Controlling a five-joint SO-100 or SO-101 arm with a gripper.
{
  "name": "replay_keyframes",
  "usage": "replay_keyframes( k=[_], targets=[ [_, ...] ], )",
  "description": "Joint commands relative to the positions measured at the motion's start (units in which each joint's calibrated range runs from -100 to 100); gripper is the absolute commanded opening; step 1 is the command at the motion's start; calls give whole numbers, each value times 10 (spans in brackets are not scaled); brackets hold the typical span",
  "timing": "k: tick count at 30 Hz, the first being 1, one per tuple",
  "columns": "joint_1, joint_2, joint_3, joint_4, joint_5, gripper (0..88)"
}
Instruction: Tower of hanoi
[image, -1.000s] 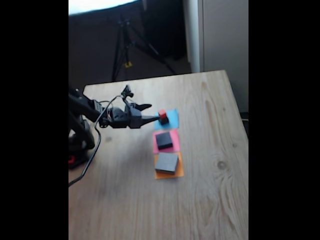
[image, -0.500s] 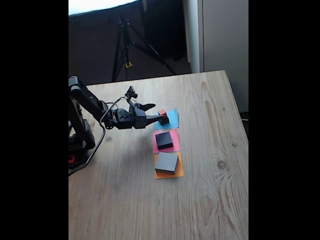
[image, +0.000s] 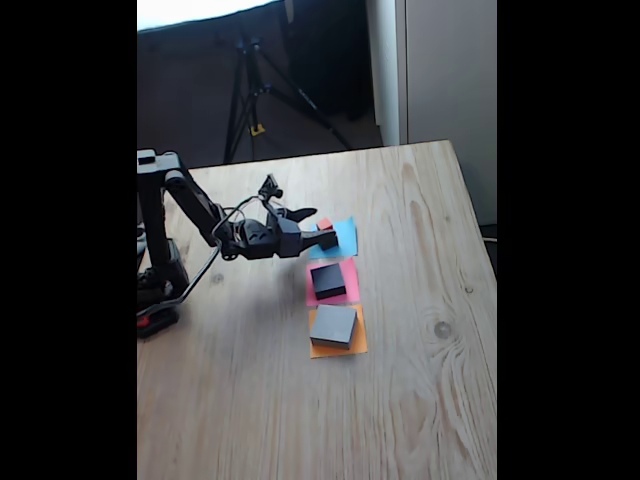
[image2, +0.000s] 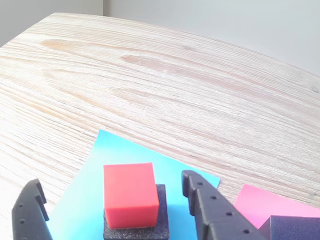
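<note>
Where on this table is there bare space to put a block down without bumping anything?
The wood right of the three paper squares, out to the table edge, is bare, and so is the whole near end below the orange square. It is crowded around the blue square, where the gripper straddles the red cube.

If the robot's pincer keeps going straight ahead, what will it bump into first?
Most likely the red cube, which sits on a small black block on the blue paper. It lies right between the open pincer fingers, though depth is hard to judge.
</note>
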Motion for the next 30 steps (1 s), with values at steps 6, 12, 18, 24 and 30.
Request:
replay_keyframes(
  k=[6,12,18,24,30],
  targets=[
    [-18,25,-30,-41,7,317],
    [-19,39,-47,-42,7,297],
    [-20,47,-48,-44,7,275],
    [-20,50,-52,-43,7,255],
    [-22,56,-55,-43,7,225]
  ],
)
